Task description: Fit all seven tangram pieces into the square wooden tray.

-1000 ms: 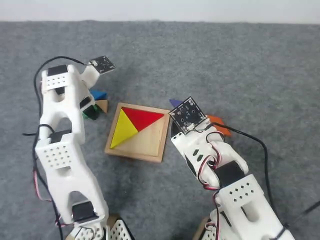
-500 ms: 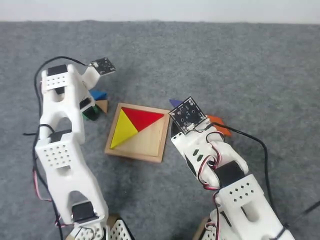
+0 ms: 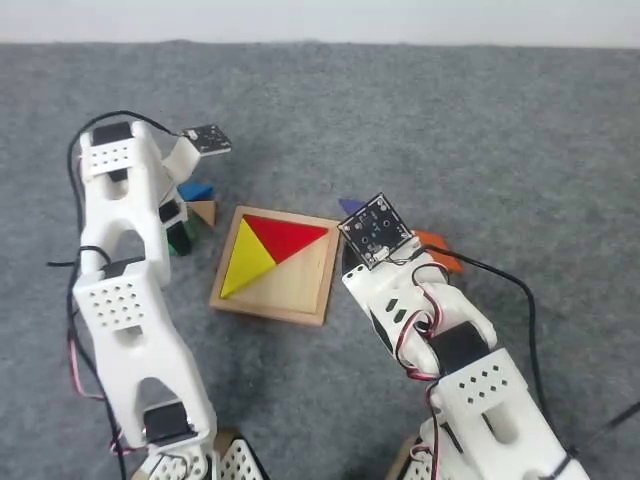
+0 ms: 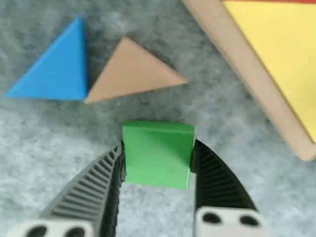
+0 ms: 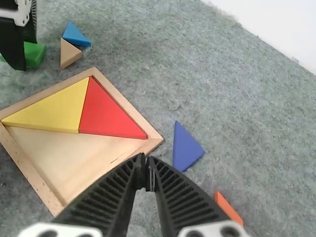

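Left gripper (image 4: 157, 151): hung low off tray's (image 4: 256, 94) left edge — clamped on green square (image 4: 157, 157).
Right gripper (image 5: 146, 171): hovered at tray's right edge, closed, empty.

Looks bright and evenly lit, probably from overhead. Throws soft, thin shadows onto the grey mat (image 3: 500, 130) along the tray (image 3: 266, 307) rim and under each arm (image 3: 125, 310). Dims slightly beneath the green piece (image 4: 157, 160) clamped in the left gripper (image 4: 158, 148).

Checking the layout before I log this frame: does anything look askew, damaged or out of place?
Nothing stands out. The yellow triangle and red triangle lie flat and flush against each other in the square wooden tray. The green square piece sits squarely between the fingers of the left end effector.
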You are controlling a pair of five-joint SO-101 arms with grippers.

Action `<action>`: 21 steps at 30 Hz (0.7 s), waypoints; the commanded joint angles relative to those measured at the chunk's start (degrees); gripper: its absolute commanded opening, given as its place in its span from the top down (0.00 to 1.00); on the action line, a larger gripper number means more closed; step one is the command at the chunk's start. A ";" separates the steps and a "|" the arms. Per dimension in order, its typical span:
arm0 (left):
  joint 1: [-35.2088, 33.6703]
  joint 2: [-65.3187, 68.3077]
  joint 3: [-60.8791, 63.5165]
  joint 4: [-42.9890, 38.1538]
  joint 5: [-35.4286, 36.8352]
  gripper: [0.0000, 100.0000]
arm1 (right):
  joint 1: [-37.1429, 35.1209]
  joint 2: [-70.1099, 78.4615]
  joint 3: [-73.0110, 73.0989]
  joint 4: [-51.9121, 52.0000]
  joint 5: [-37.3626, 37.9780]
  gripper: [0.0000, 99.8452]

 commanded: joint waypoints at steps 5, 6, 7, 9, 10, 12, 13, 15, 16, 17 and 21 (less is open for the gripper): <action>0.70 -5.54 -5.49 6.24 11.60 0.90 | 0.75 -1.71 -0.53 -1.45 -0.35 0.99; 1.05 -7.38 -4.09 6.24 12.92 0.90 | 0.75 -1.71 -0.53 -1.45 -0.35 0.99; 1.32 -9.67 -1.89 6.24 13.45 0.90 | 0.66 -1.71 -0.53 -1.45 -0.35 0.99; 2.64 -15.30 4.26 6.15 13.45 0.90 | 0.57 -1.71 -0.53 -1.45 -0.35 0.99; 3.52 -18.37 7.78 6.15 13.54 0.90 | 0.57 -1.71 -0.53 -1.45 -0.35 0.99; 5.54 -25.05 15.08 5.01 13.71 0.90 | 0.66 -1.71 -0.53 -1.45 -0.35 0.99; 6.59 -28.40 18.95 3.69 13.80 0.90 | 0.75 -1.71 -0.53 -1.45 -0.35 0.99; 8.79 -35.16 27.65 0.26 13.98 0.90 | 0.75 -1.71 -0.53 -1.45 -0.35 0.99; 10.02 -38.51 32.04 -2.02 14.68 0.90 | 0.75 -1.71 -0.53 -1.45 -0.35 0.99; 11.25 -41.49 36.44 -4.48 16.00 0.90 | 0.84 -1.71 -0.53 -1.45 -0.35 0.99; 16.88 -50.11 50.07 -14.86 22.42 0.90 | 0.84 -1.71 -0.53 -1.45 -0.35 0.99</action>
